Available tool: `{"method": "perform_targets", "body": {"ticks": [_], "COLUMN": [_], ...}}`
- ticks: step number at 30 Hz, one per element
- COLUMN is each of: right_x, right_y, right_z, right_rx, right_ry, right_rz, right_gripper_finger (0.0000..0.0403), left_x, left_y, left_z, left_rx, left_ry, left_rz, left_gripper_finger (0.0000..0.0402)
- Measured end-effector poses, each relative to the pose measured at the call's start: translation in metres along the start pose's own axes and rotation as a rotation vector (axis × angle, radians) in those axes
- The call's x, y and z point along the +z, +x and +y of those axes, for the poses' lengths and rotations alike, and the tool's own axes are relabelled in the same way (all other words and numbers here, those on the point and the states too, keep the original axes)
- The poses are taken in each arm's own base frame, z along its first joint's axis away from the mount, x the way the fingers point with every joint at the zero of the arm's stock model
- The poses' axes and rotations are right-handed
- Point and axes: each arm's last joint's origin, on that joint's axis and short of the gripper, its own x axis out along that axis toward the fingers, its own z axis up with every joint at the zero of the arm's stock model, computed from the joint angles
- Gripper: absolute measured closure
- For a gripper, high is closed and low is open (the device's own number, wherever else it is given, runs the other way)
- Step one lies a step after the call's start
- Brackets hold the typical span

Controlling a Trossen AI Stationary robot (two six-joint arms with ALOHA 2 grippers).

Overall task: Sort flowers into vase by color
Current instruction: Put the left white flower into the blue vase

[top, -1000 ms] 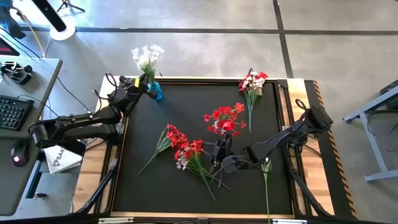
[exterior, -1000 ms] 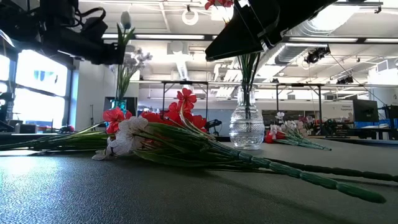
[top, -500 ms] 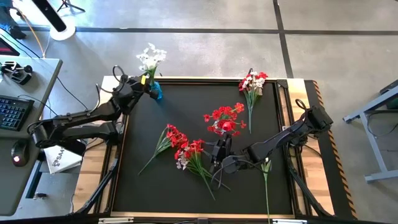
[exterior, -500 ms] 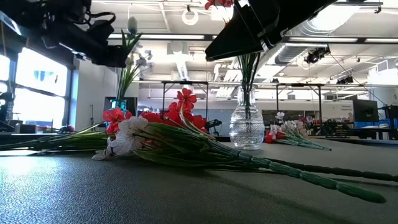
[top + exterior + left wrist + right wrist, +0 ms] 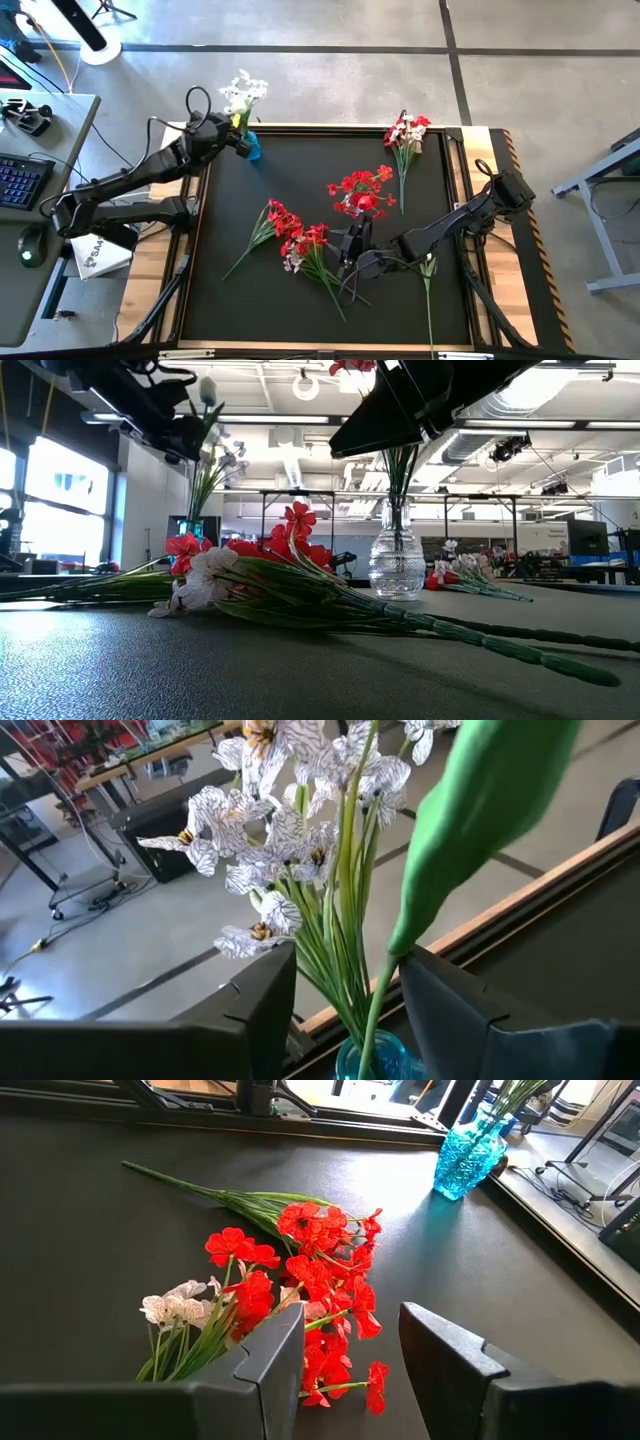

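I am looking past my right gripper, whose jaws are standing apart and gripping nothing; a loose bunch of red flowers with one white sprig is lying flat on the black, finely pebbled mat just ahead of the jaws, thin green stems pointing away from them. Farther off, my left gripper is hanging at the blue vase, a faceted glass piece at the mat's far corner. Its jaws are standing parted, one to each side of the white flowers, whose slim stems are running down between them into the vase neck; I cannot tell whether they are touching the stems. The petals look papery with fine dark veins. A clear ribbed vase is holding more red blooms.
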Motion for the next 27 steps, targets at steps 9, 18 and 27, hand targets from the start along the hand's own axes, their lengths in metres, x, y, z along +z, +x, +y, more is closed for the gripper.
{"method": "perform_targets", "body": {"ticks": [9,18,27], "right_x": [0.000,0.000,0.000], "right_y": [0.000,0.000,0.000], "right_z": [0.000,0.000,0.000], "right_rx": [0.000,0.003,0.003], "right_ry": [0.000,0.000,-0.001], "right_rz": [0.000,0.000,0.000], "right_gripper_finger": [0.0242,0.0242,0.0242], "left_x": [0.001,-0.005,-0.015], "left_y": [-0.003,0.007,0.009], "left_z": [0.004,0.018,0.027], "left_rx": [-0.008,-0.111,-0.137], "left_ry": [-0.025,-0.144,-0.175], "left_rz": [0.065,0.141,0.252], "left_gripper_finger": [0.0192,0.0137,0.0119]}}
